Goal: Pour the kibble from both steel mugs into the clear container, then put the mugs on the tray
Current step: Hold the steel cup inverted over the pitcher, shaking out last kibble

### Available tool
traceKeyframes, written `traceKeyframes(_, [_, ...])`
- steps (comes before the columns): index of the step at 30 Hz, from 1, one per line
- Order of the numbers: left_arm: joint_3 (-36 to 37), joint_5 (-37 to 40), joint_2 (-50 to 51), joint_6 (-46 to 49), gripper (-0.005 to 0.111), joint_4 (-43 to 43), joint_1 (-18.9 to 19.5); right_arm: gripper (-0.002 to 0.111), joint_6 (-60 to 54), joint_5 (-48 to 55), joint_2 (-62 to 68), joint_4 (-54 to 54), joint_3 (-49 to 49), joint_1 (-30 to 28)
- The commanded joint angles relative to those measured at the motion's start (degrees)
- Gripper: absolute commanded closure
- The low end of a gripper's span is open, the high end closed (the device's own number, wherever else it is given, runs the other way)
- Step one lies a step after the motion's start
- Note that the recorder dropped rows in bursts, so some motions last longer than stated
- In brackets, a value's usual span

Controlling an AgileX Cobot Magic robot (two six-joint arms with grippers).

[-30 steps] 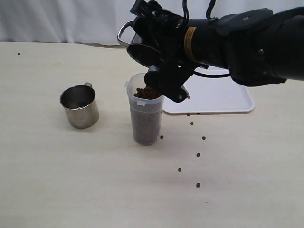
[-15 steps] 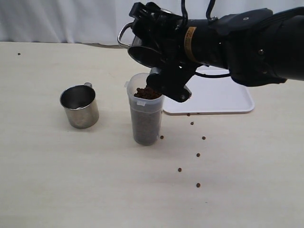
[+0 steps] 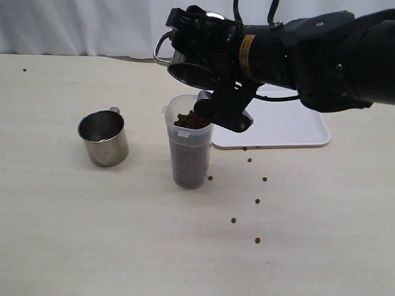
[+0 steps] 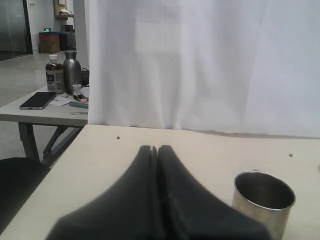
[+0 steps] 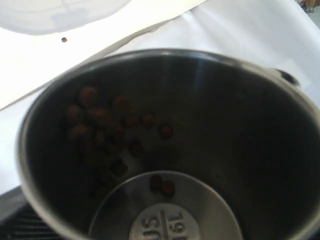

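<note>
We're nearly through pouring: right fingers [image 3: 216,105] clamp a tipped mug [image 3: 185,68], container [image 3: 189,154] just below them heaped with kibble [image 3: 191,120], only a few bits in the mug. Left fingers [image 4: 162,160] pinched shut on nothing, other mug [image 3: 103,138] beside them looks empty. Neither mug is on the tray [image 3: 290,132] yet

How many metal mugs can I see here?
2. One mug stands on the table left of the clear container; the other mug is held tilted above that container. None seems hidden.
</note>
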Motion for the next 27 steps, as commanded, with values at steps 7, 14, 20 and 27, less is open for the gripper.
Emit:
traceKeyframes(7, [0.13, -0.62, -0.26, -0.19, 0.107, -0.1, -0.43, 0.103, -3.86, -0.13, -0.3, -0.07, -0.51, 0.11])
traceKeyframes(14, [0.13, -0.95, -0.26, -0.19, 0.107, 0.01, -0.43, 0.103, -4.66, -1.37, -0.3, -0.07, -0.51, 0.11])
traceKeyframes(20, [0.13, -0.95, -0.26, -0.19, 0.107, 0.01, -0.43, 0.103, -0.24, -4.13, -0.3, -0.07, -0.66, 0.11])
traceKeyframes(27, [0.13, -0.95, -0.26, -0.19, 0.107, 0.01, -0.43, 0.103, -8.09, 0.96, -0.3, -0.07, -1.17, 2.66])
